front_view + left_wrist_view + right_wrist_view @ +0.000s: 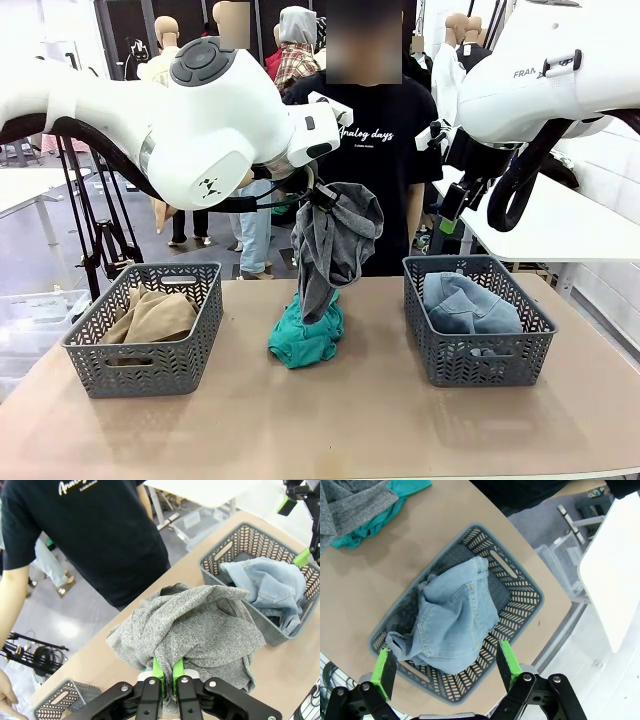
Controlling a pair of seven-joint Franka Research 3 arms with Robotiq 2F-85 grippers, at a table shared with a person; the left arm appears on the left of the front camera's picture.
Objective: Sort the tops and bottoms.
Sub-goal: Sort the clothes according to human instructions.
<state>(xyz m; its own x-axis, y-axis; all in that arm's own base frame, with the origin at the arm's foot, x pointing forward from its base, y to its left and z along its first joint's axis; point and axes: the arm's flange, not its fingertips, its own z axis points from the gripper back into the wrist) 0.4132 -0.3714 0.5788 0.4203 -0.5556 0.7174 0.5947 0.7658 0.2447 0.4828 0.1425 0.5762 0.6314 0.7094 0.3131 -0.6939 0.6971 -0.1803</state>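
Two tops are not yet in a basket: the grey top (335, 240) and the teal top (305, 335). The left hand (166, 667) is pressed together on a fold of the grey top and holds it in the air above the middle of the surface (400, 430). The cloth hangs down, and its lower end appears to reach the teal top, which lies in a heap between the two baskets. The khaki top (155, 315) lies in the left basket (140, 375). The denim bottoms (455, 625) lie in the right basket (520, 575). The right hand (442, 650) is spread, holds nothing and hangs above the bottoms.

The step in hand is judged to be transfer of the grey top to the left basket, where the khaki top marks the place for tops. The next move calls for travel toward the robot's left, with enough height that the trailing hem clears the basket rim and does not drag the teal top. Release belongs over the basket's middle.
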